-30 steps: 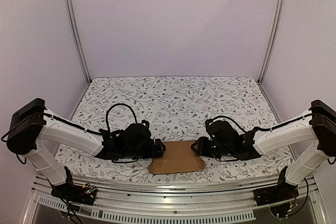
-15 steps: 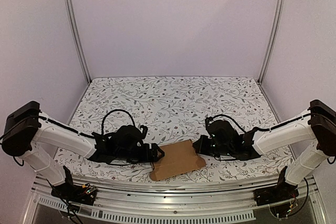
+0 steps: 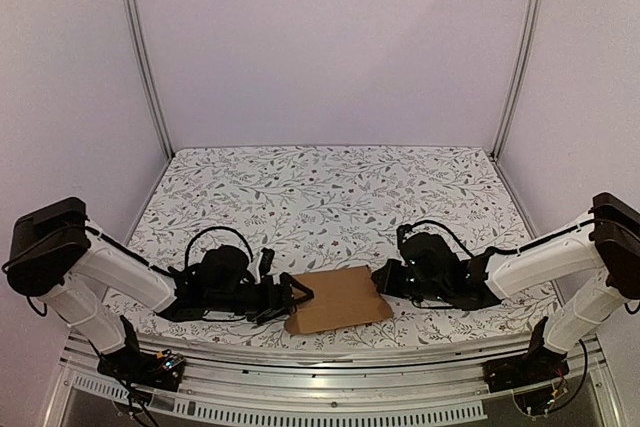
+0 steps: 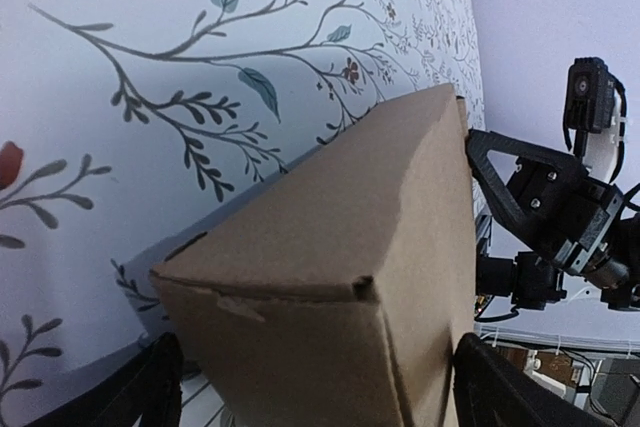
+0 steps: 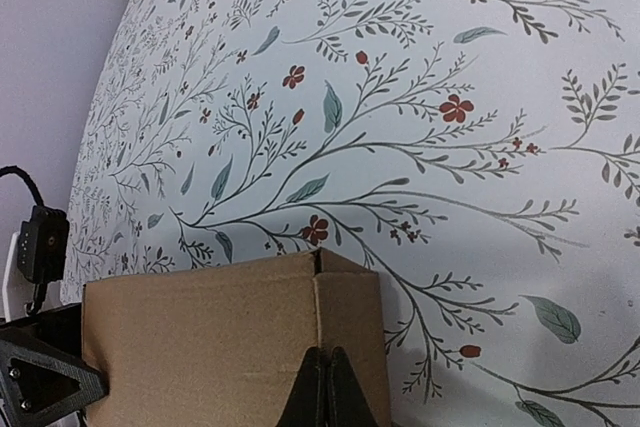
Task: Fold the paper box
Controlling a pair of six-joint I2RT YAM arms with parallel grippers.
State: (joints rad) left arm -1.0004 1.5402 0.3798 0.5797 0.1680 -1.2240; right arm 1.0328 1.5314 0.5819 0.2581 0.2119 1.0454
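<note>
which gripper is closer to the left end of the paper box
Left. The left gripper straddles that end of the paper box, a finger on each side; the right gripper is pinched shut on the opposite end.

The table, covered in a white floral pattern, carries one brown paper box lying near the middle of its near edge.
</note>
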